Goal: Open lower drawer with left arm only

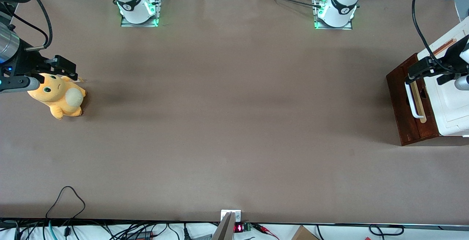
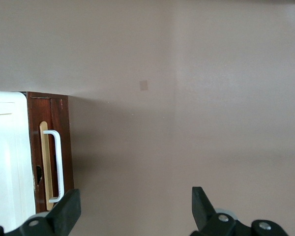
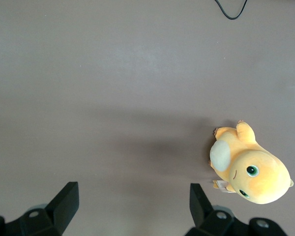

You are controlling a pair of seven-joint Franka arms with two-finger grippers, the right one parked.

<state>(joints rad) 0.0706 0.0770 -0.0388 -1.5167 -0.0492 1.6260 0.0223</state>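
My gripper point(image 2: 132, 211) hangs above the lower drawer's point(image 1: 403, 104) front at my end of the table point(image 1: 234, 122), fingers point(image 2: 69, 209) spread wide with only bare brown tabletop showing between them. The white loop handle point(image 1: 412, 100) stands off the drawer's dark face beside a pale wood strip point(image 1: 419, 102), leaving a gap under the loop. The white cabinet top point(image 1: 452, 100) overhangs just beside the handle and hems that side in. In front of the drawer the tabletop runs open toward the parked arm's end, where an orange plush toy point(image 1: 58, 95) lies, well apart from the drawer.
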